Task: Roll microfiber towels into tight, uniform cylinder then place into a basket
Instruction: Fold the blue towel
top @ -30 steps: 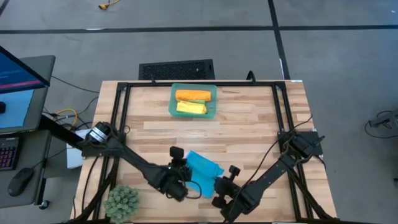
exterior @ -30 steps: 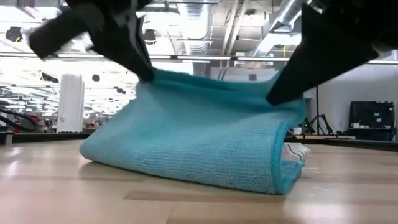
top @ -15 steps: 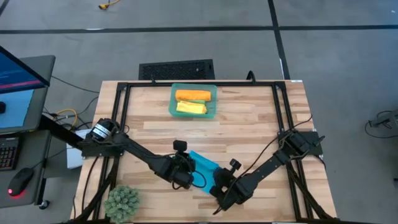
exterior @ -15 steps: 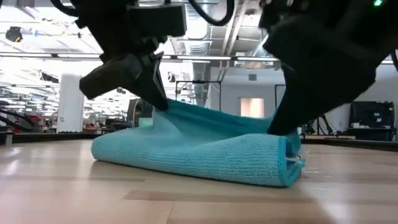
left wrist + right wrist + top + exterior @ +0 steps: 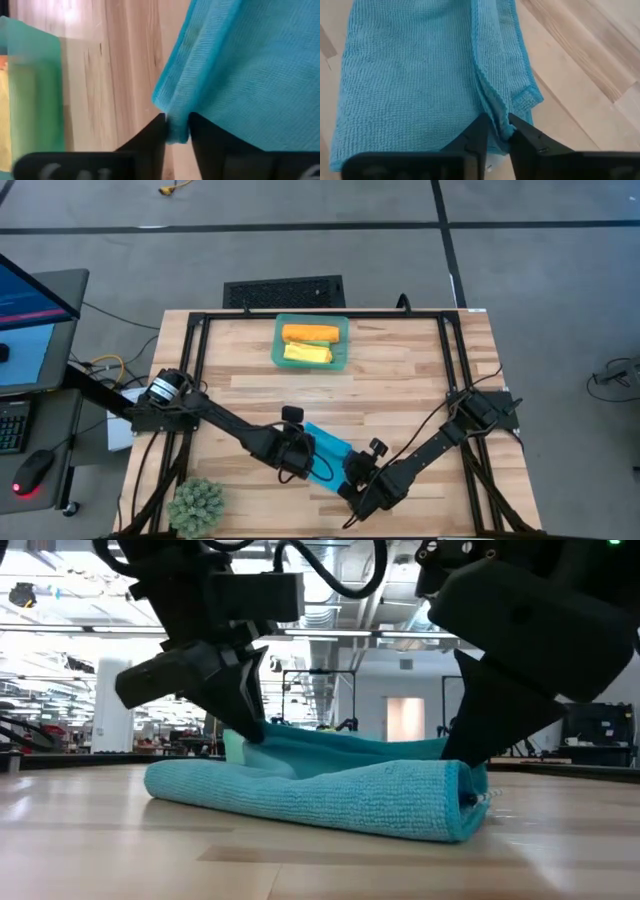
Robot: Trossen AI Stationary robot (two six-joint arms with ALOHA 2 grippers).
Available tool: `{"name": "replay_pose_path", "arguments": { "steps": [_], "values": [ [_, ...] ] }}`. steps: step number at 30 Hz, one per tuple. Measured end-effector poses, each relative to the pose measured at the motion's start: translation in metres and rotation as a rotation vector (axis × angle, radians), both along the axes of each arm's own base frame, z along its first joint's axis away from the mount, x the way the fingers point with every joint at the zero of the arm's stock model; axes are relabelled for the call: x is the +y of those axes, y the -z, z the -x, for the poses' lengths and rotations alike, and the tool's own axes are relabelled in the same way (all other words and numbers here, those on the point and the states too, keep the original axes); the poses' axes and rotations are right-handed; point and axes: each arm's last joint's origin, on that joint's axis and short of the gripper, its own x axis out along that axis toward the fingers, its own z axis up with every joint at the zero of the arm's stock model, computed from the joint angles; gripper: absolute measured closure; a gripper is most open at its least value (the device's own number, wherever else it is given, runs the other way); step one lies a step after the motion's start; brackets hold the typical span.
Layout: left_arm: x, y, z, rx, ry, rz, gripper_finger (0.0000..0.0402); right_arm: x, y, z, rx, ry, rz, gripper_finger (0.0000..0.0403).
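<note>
A bright blue microfiber towel (image 5: 328, 448) lies folded into a long low strip on the wooden table, near its front edge. My left gripper (image 5: 303, 463) is at the strip's left end and my right gripper (image 5: 352, 477) at its right end. Each has a narrow gap filled with cloth. The teal basket (image 5: 279, 340) stands at the far edge. In it, side by side, lie an orange rolled towel (image 5: 310, 333) and a yellow one (image 5: 307, 353). My left gripper pinches the towel's folded edge at a corner (image 5: 175, 117) between its two fingers, slanting down from the near left. The towel (image 5: 320, 795) lies on the table, and only the pinched edge rises a little. My right gripper pinches a ridge of hemmed edges (image 5: 491, 107), several layers, near the strip's right end. Its fingers slant down from the near right and lie along the ridge. The cloth below rests on the table.
A spiky green plant ball (image 5: 196, 505) sits at the table's near left corner. A black frame runs along the table's left, right and far edges. Bare wood lies between the blue towel and the basket.
Both grippers have sunk toward the table with the towel's upper edge. The left one has also moved slightly toward the table's far edge. The towel stood raised like a tent. It has now dropped into a low, flat folded strip, its bottom fold staying on the wood.
</note>
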Motion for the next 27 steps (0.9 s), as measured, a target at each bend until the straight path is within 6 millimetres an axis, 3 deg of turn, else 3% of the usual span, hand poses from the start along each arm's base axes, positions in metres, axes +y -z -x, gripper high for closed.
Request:
{"name": "replay_pose_path", "arguments": {
  "steps": [6,12,19,27],
  "values": [
    [0.000,0.000,-0.001,-0.009,-0.002,-0.001,0.0250,0.000,-0.001,0.001,0.025,-0.003,-0.015,0.0265],
    [0.000,0.000,0.000,0.003,0.004,-0.013,0.0193,0.008,-0.015,-0.001,0.038,-0.014,-0.021,0.0260],
    [-0.012,-0.009,0.009,0.051,0.035,-0.056,0.0184,0.023,-0.037,0.006,0.049,-0.054,0.042,0.0283],
    [-0.053,-0.023,0.026,-0.064,0.119,0.007,0.0189,0.047,-0.050,0.010,-0.074,-0.149,0.087,0.0290]
  ]
}}
